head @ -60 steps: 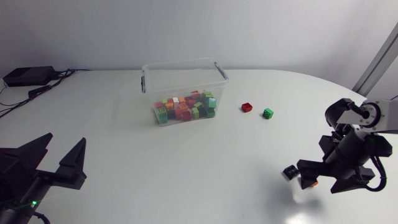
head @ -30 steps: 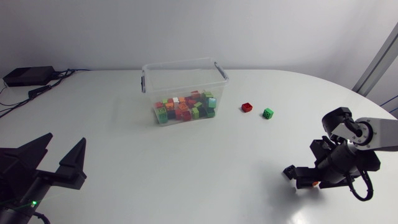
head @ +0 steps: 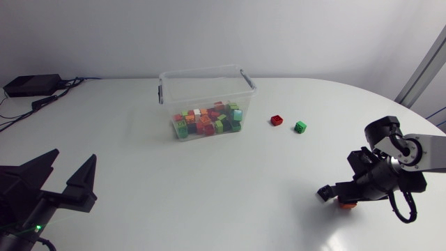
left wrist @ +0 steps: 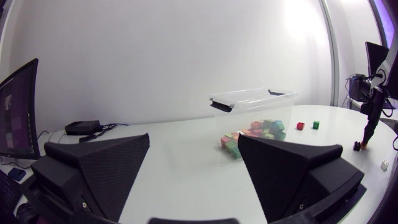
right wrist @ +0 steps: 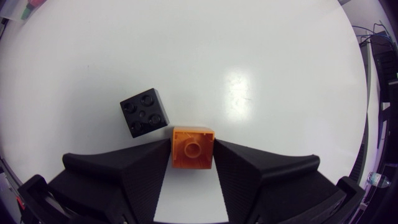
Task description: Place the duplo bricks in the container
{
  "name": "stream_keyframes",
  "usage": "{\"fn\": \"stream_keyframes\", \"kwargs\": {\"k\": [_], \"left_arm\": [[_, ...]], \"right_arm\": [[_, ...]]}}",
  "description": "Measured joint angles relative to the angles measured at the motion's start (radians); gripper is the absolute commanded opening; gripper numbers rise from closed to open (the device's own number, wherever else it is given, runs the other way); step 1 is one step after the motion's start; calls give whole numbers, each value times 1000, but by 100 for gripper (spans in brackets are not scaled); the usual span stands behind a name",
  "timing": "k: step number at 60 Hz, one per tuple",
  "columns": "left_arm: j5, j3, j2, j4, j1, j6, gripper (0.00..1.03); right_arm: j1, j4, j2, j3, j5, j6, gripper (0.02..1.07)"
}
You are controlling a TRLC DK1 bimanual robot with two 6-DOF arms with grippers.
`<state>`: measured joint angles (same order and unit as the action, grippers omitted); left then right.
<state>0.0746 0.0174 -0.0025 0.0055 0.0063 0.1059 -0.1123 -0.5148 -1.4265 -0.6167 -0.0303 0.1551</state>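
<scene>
Near the desk's (head: 209, 188) right front edge, the right hand (head: 346, 202) is clenched on 1 orange brick (head: 346, 206). Right wrist view: both black fingers (right wrist: 134, 168) press vs. 2 opposite sides of the orange brick (right wrist: 193, 152), its hollow underside twd the camera, the hand (right wrist: 192, 144) pointing straight down at the desk (right wrist: 249, 56). Can't tell if the brick sits on the desk or hangs just above it.

1 black brick (right wrist: 143, 112), 4 studs up, lies flat on the desk just beside the orange one, ahead of 1 finger and outside the grip. Its corner is v. close to the orange brick's corner; contact can't be told. Head view puts this black brick (head: 324, 193) on the side of the right hand twd the desk's middle.

Container (head: 202, 87): clear, lidless, upright, at the desk's far middle, w/ a heap of bricks (head: 207, 122) (red, green, orange, white, black) on its floor. Beside it, twd the right arm, 1 red brick (head: 277, 120) and 1 green brick (head: 300, 126) lie loose on the desk, near each other but apart, both well apart from the right hand.

Left hand (head: 72, 157) is at the desk's near left corner, released, fingers spread wide w/ nothing btwn them; its own view (left wrist: 194, 140) looks across the desk to the container (left wrist: 255, 102). Black box (head: 31, 84) w/ cables sits at the far left edge.
</scene>
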Motion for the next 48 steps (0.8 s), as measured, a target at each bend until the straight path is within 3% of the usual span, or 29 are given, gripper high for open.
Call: {"fn": "stream_keyframes", "kwargs": {"k": [16, 24, 29, 36, 48], "left_arm": [[0, 0, 0, 0, 0, 0, 99], [0, 0, 0, 0, 0, 0, 99], [0, 0, 0, 0, 0, 0, 99], [0, 0, 0, 0, 0, 0, 99], [0, 0, 0, 0, 0, 0, 99]], "right_arm": [[0, 24, 8, 10, -8, 4, 34], [4, -142, 151, -26, -7, 6, 34], [45, -243, 230, -175, 22, -7, 35], [166, -237, 240, -333, 43, -63, 35], [334, -86, 157, -378, 69, -130, 35]]}}
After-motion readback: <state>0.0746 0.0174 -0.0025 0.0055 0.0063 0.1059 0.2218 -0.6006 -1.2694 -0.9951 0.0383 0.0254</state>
